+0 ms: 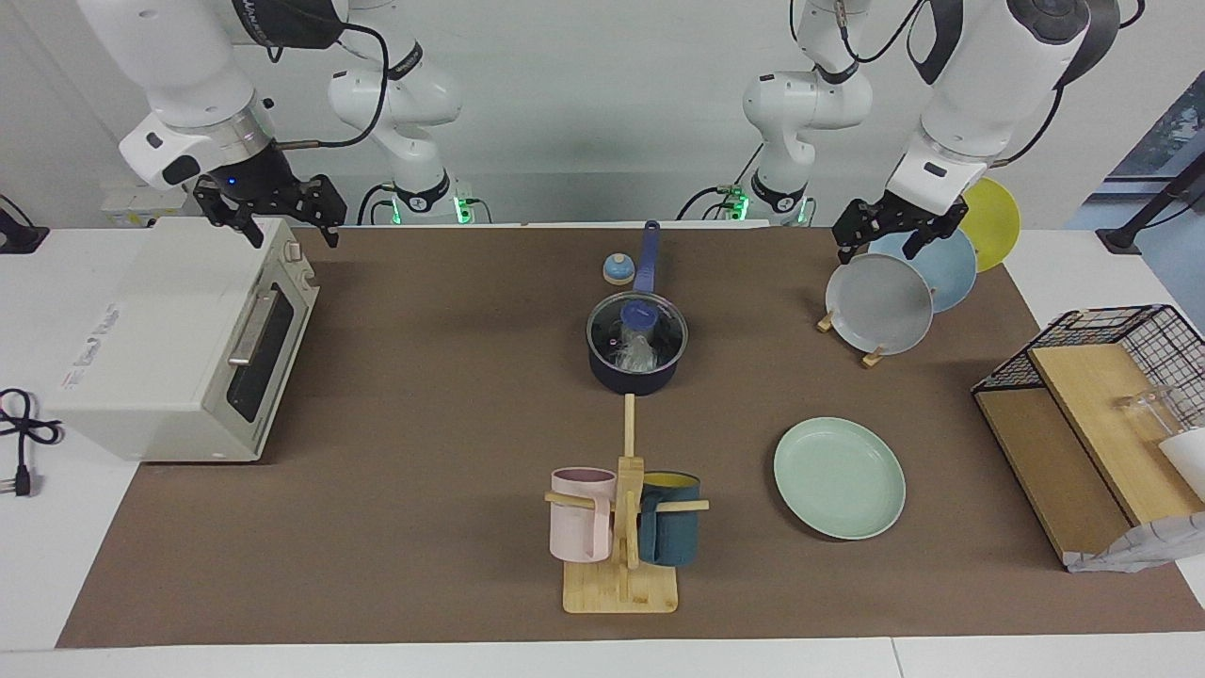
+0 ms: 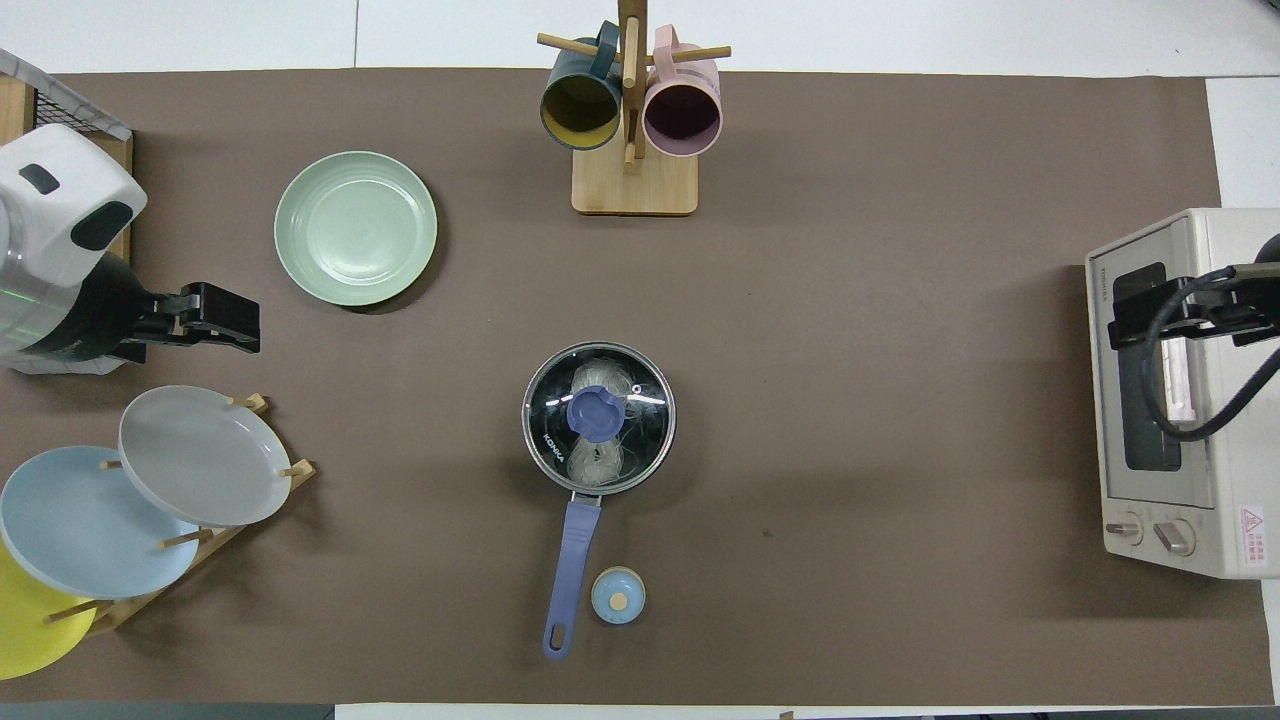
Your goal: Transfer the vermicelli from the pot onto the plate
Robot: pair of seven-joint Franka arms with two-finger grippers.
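Note:
The dark navy pot [image 1: 636, 375] stands mid-table with its blue handle [image 1: 647, 254] pointing toward the robots. A glass lid with a blue knob [image 2: 597, 412] covers it. The whitish vermicelli [image 2: 598, 458] shows through the lid, inside the pot. The mint green plate [image 1: 838, 477] lies bare, farther from the robots than the pot and toward the left arm's end; it also shows in the overhead view [image 2: 355, 227]. My left gripper [image 1: 880, 247] hangs open and empty over the plate rack. My right gripper [image 1: 281, 224] hangs open and empty over the toaster oven.
A white toaster oven [image 1: 179, 339] sits at the right arm's end. A wooden rack [image 1: 871, 356] holds grey, light blue and yellow plates. A mug tree [image 1: 621, 574] with pink and teal mugs stands farther out than the pot. A small blue knob-like object [image 1: 618, 270] lies beside the handle. A wire basket [image 1: 1120, 325] stands at the left arm's end.

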